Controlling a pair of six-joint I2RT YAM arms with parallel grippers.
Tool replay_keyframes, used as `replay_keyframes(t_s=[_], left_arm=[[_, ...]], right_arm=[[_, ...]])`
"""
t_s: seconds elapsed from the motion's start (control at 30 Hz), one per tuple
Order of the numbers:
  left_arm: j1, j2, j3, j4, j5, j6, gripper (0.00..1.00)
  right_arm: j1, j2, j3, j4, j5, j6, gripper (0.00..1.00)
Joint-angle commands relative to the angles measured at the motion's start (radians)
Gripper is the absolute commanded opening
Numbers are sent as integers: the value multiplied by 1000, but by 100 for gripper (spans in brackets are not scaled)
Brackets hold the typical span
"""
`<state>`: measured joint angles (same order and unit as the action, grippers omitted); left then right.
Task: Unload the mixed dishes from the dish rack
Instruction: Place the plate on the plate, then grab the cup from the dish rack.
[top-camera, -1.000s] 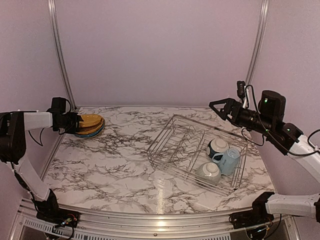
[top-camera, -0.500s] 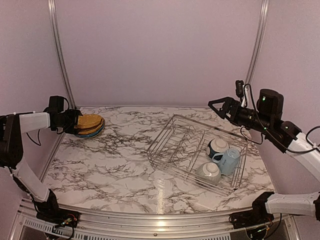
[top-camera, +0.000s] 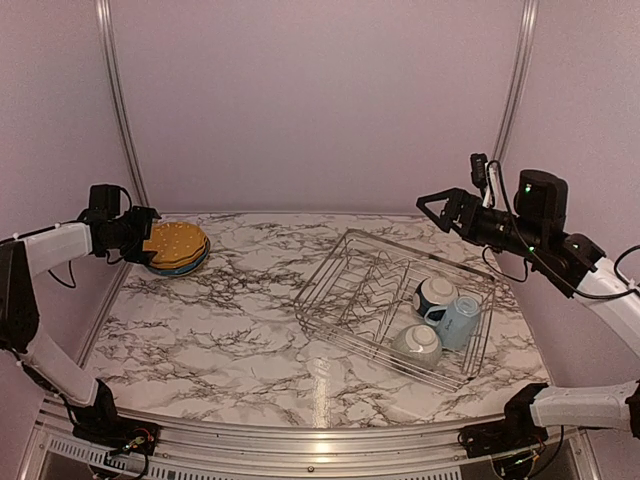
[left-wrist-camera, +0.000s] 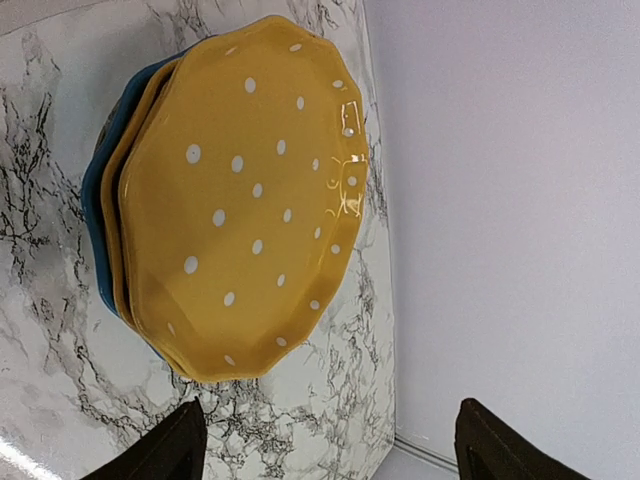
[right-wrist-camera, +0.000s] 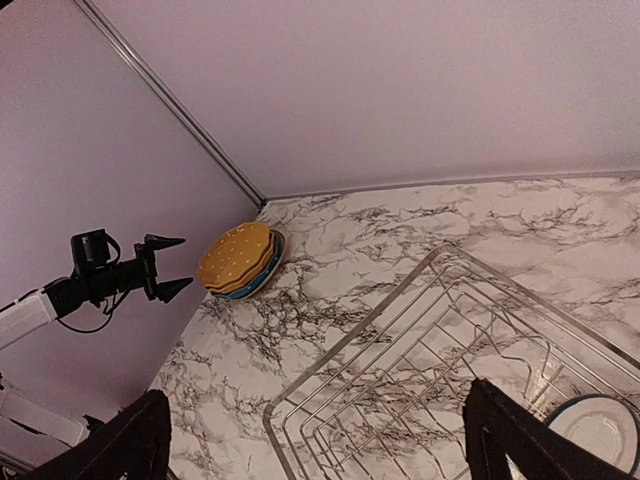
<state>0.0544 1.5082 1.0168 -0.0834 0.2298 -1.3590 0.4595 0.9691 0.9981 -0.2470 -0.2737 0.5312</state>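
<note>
Plate stack (top-camera: 177, 246) far left; light blue mug (top-camera: 458, 322) and two bowls (top-camera: 417, 343) in the dish rack (top-camera: 322, 270).
Left fingers (left-wrist-camera: 160, 450) spread, just clear of the stack at the bench's (top-camera: 230, 320) far-left corner; right fingers (right-wrist-camera: 130, 440) spread, raised near the rack's far side.

Top: yellow scalloped white-dotted ceramic plate (left-wrist-camera: 240, 200) | beneath: second yellow plate (left-wrist-camera: 110, 212), blue plate (left-wrist-camera: 90, 212) | support: white marbled counter (left-wrist-camera: 50, 330) | left hand (left-wrist-camera: 330, 448): fingers spread, clear of stack

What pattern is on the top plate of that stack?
The top plate is yellow with white dots and a scalloped rim; best seen in the left wrist view.
</note>
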Motion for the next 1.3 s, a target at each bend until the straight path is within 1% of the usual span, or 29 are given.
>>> replay_keyframes(t_s=[0.0, 0.07, 0.2, 0.3, 0.37, 0.43, 0.6, 0.7, 0.83, 0.97, 1.03, 1.1, 1.27], left_arm=[[5, -70, -8, -45, -13, 64, 89], [3, -108, 3, -59, -10, 113, 90], [3, -205, 30, -137, -38, 237, 98], [3, -298, 11, -149, -37, 321, 99], [1, -372, -12, -143, -17, 389, 99], [1, -431, -40, -134, 2, 431, 99], [-1, -533, -129, -43, 122, 466, 99], [-11, -537, -133, -39, 182, 493, 99], [-46, -532, -115, -53, 196, 534, 99], [-131, -519, -102, -48, 192, 557, 99], [-172, -507, -101, -42, 177, 560, 99], [-211, -491, -105, -23, 171, 559, 99], [-304, -447, -102, 8, 142, 559, 99]], right_arm=[[-17, -11, 40, -33, 28, -31, 99], [-16, -5, 54, -44, 25, -47, 99], [-16, -2, 69, -66, 49, -56, 98], [-17, -7, 80, -94, 101, -41, 99], [-19, -3, 97, -126, 106, -45, 99], [-20, 10, 123, -180, 132, -55, 99], [-19, 44, 201, -417, 263, -107, 98], [-20, 69, 234, -547, 323, -121, 99], [-19, 101, 255, -688, 359, -89, 99], [-19, 134, 238, -806, 395, -58, 98], [-20, 147, 220, -859, 452, -28, 98], [-19, 157, 200, -878, 498, 7, 98], [-20, 182, 142, -819, 495, 47, 99]])
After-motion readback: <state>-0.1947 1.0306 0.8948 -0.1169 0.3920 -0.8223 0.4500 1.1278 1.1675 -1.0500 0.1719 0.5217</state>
